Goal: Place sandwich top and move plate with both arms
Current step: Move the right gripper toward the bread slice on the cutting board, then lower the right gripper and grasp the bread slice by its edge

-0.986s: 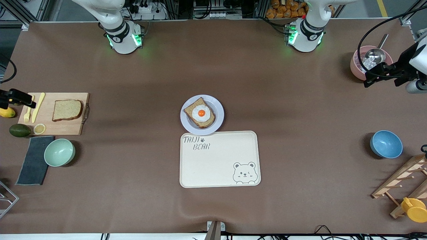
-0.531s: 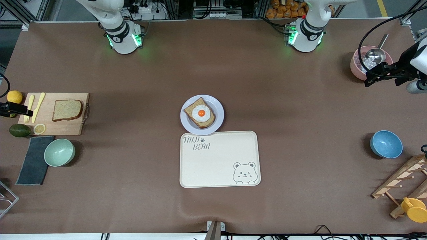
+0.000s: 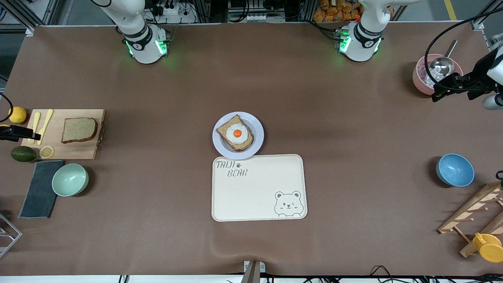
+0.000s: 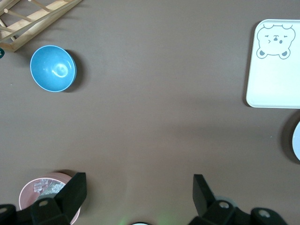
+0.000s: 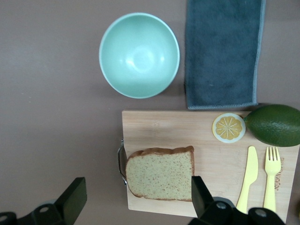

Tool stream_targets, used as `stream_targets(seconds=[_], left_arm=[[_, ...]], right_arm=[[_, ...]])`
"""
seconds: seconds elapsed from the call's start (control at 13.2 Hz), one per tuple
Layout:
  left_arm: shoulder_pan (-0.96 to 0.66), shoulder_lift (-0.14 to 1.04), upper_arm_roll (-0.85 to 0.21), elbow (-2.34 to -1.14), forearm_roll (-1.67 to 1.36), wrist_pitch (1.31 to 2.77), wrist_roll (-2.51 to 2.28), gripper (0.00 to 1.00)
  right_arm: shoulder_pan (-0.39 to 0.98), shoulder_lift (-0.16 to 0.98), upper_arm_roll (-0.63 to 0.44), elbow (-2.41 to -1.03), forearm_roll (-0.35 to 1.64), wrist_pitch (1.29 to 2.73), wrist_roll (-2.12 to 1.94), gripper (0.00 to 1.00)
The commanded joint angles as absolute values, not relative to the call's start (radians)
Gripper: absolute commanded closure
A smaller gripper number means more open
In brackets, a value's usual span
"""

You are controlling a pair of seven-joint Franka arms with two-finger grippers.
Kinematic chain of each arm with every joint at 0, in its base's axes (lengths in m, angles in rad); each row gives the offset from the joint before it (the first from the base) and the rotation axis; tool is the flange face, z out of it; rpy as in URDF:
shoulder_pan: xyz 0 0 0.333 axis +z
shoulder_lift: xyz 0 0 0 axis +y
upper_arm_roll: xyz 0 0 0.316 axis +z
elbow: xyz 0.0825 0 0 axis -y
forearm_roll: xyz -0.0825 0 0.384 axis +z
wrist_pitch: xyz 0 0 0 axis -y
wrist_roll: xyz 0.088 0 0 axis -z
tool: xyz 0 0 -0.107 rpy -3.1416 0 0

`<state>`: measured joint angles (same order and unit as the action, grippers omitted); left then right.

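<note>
Both arms raised, jaws spread wide

Bright even overhead light, soft short shadows, sharp focus, little glare

Bear tray, green bowl, blue bowl

Two white arms with black bands, green lights glowing at each round base. Dark grippers, left gripper and right gripper, black blocky fingers, black cables trailing.
</note>
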<state>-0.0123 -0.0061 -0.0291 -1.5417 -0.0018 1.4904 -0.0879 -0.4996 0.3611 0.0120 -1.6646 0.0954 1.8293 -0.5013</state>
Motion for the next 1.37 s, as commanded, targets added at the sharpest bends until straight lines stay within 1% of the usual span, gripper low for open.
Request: stream_targets(seconds=[0.0, 0.15, 0.23, 0.3, 0.46, 0.76, 0.91, 0.99, 1.14, 1.29], left_arm=[[-0.017, -0.003, -0.037, -1.526, -0.002, 1.471, -0.115, 0.0], [-0.02, 0.0, -0.037, -1.526, -0.003, 1.473, -0.117, 0.0], [-0.02, 0.002, -0.038, -1.526, -0.003, 1.473, -0.123, 0.0], [-0.02, 0.003, -0.038, -1.526, -0.003, 1.473, -0.123, 0.0], [-0.017, 0.0, -0.038, -1.532, -0.003, 1.471, -0.124, 0.0], [-0.017, 0.002, -0.051, -1.532, -0.005, 1.471, -0.124, 0.0], [-0.017, 0.002, -0.051, -1.537, -0.006, 1.471, -0.126, 0.0], [-0.018, 0.002, -0.051, -1.537, -0.006, 1.471, -0.126, 0.0], [-0.017, 0.002, -0.052, -1.537, -0.005, 1.471, -0.126, 0.0], [-0.017, -0.002, -0.052, -1.536, -0.014, 1.471, -0.126, 0.0]], right_arm=[[-0.555, 0.408, 0.028, -1.666, 0.132, 1.841, -0.547, 0.06], [-0.574, 0.426, 0.028, -1.675, 0.152, 1.844, -0.584, 0.06], [-0.575, 0.431, 0.026, -1.678, 0.152, 1.845, -0.586, 0.09], [-0.589, 0.436, 0.026, -1.698, 0.152, 1.871, -0.591, 0.09], [-0.609, 0.436, 0.028, -1.756, 0.152, 1.951, -0.624, 0.16], [-0.641, 0.445, 0.028, -1.841, 0.179, 2.032, -0.682, 0.16], [-0.652, 0.448, 0.028, -1.874, 0.193, 2.063, -0.712, 0.19], [-0.653, 0.456, 0.028, -1.878, 0.193, 2.08, -0.735, 0.2], [-0.661, 0.472, 0.028, -1.879, 0.195, 2.095, -0.794, 0.24], [-0.675, 0.482, 0.028, -1.878, 0.195, 2.111, -0.857, 0.27]])
